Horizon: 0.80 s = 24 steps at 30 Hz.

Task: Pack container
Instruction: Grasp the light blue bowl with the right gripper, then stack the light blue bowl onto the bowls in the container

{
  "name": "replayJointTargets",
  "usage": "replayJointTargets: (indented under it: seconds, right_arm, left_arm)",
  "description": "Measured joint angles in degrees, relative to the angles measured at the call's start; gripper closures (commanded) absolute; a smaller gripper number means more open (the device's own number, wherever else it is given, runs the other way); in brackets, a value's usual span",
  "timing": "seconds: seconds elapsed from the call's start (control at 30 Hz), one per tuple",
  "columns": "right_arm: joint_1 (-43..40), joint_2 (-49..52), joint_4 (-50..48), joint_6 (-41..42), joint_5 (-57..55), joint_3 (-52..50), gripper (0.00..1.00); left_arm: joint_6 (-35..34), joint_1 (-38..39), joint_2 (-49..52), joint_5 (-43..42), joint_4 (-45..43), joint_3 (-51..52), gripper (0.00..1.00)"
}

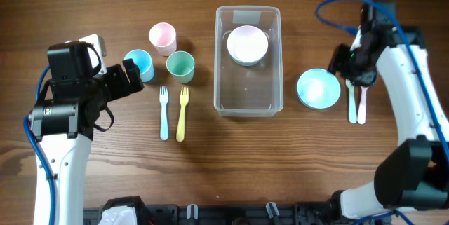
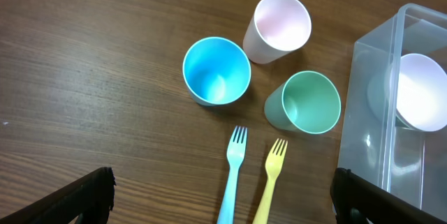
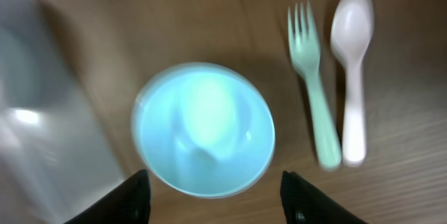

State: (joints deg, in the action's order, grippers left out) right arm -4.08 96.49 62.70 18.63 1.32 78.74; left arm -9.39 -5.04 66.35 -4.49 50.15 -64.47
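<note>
The clear plastic container (image 1: pixel 248 99) stands at the table's middle with a white bowl (image 1: pixel 247 45) inside its far end; its wall shows in the left wrist view (image 2: pixel 377 126) and blurred in the right wrist view (image 3: pixel 42 112). A light blue bowl (image 1: pixel 318 88) sits right of it, also in the right wrist view (image 3: pixel 202 130). My right gripper (image 1: pixel 349 64) is open above the bowl, empty. My left gripper (image 1: pixel 130 78) is open and empty (image 2: pixel 223 196) left of the cups.
Pink cup (image 1: pixel 163 38), blue cup (image 1: pixel 139 64) and green cup (image 1: pixel 180 66) stand left of the container. A blue fork (image 1: pixel 164 113) and a yellow fork (image 1: pixel 182 113) lie below them. A green fork (image 1: pixel 352 106) and a white spoon (image 1: pixel 362 106) lie right of the blue bowl.
</note>
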Motion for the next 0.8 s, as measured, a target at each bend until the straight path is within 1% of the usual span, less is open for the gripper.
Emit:
replayJointTargets:
  seconds: [0.07, 0.17, 0.27, 0.3, 0.33, 0.4, 0.43, 0.53, 0.7, 0.73, 0.8]
  right_arm:
    - [0.00, 0.44, -1.99, 1.09, 0.61, -6.38, 0.54]
    - [0.00, 0.44, -6.47, 2.25, 1.25, -13.22, 0.55]
    - [0.00, 0.44, -7.74, 2.84, 1.22, -16.87, 0.54]
    - [0.00, 0.44, -7.63, 3.02, 1.20, -16.90, 0.58]
    - [0.00, 0.44, -7.58, 3.06, 1.01, -16.90, 0.67]
    - [0.00, 0.44, -8.11, 3.39, 0.81, -16.90, 0.80]
    - [0.00, 0.44, -9.11, 3.56, 0.55, -16.90, 0.80]
    - [0.00, 0.44, -10.82, 4.31, 0.31, -16.90, 0.75]
    - [0.00, 0.44, -11.69, 4.55, 0.28, -16.90, 0.74]
    - [0.00, 0.44, -11.96, 4.55, 0.20, -16.90, 0.75]
    - [0.00, 0.68, -13.20, 4.57, 0.07, -17.09, 0.84]
  left_arm:
    - [0.00, 0.00, 0.00, -0.02, 0.04, 0.00, 0.00]
    - [0.00, 0.00, 0.00, -0.02, 0.04, 0.00, 0.00]
    - [0.00, 0.00, 0.00, -0.02, 0.02, 0.00, 0.00]
    - [0.00, 0.00, 0.00, -0.02, 0.02, 0.00, 0.00]
    - [0.00, 0.00, 0.00, -0.02, 0.02, 0.00, 0.00]
    - [0.00, 0.00, 0.00, -0.02, 0.02, 0.00, 0.00]
    - [0.00, 0.00, 0.00, -0.02, 0.02, 0.00, 0.00]
    - [0.00, 0.00, 0.00, -0.02, 0.02, 0.00, 0.00]
    - [0.00, 0.00, 0.00, -0.02, 0.02, 0.00, 0.00]
    - [0.00, 0.00, 0.00, -0.02, 0.02, 0.00, 0.00]
    - [0.00, 0.00, 0.00, -0.02, 0.02, 0.00, 0.00]
